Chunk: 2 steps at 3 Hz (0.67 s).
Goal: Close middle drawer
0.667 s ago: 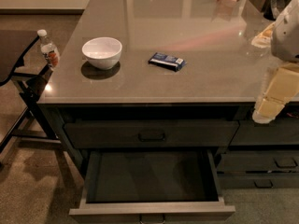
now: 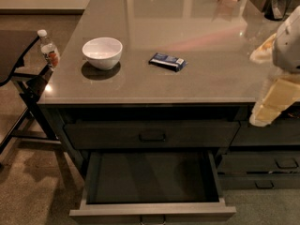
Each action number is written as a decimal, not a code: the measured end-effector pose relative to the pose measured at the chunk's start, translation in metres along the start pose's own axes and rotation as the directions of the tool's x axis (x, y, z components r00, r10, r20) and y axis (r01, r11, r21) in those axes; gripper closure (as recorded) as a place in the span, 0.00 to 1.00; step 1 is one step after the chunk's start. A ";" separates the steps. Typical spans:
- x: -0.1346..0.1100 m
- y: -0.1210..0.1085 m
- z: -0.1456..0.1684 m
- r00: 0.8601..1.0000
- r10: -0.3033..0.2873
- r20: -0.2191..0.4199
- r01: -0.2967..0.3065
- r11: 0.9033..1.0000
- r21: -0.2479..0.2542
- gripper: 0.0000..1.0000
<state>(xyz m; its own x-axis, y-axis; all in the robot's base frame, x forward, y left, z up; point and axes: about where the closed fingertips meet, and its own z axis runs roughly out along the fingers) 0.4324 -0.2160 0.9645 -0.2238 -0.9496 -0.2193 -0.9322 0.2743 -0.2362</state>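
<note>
The middle drawer [image 2: 152,177] is pulled far out below the countertop. It is a long, shallow dark box, and it looks empty inside. Its low flat front [image 2: 93,213] lies at the bottom edge of the view, with the small pull [image 2: 153,218] partly cut off. My arm enters from the right edge, and my gripper [image 2: 274,100], a cream-coloured part, hangs in front of the counter's right end. It is up and to the right of the open drawer, apart from it.
The shut top drawer [image 2: 152,135] sits just above the open one. More shut drawers [image 2: 262,165] are at the lower right. On the countertop [image 2: 197,78] are a white bowl [image 2: 102,52] and a blue packet [image 2: 168,61]. A water bottle [image 2: 48,49] stands on a dark chair [image 2: 18,74] at the left.
</note>
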 end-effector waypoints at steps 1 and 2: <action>0.005 0.021 0.030 1.000 0.005 0.020 -0.004 0.999 -0.040 0.39; 0.009 0.047 0.069 0.999 0.026 0.022 -0.023 0.993 -0.112 0.64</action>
<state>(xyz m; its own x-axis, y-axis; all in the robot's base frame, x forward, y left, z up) 0.4063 -0.2016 0.8861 -0.2413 -0.9387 -0.2463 -0.9528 0.2774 -0.1237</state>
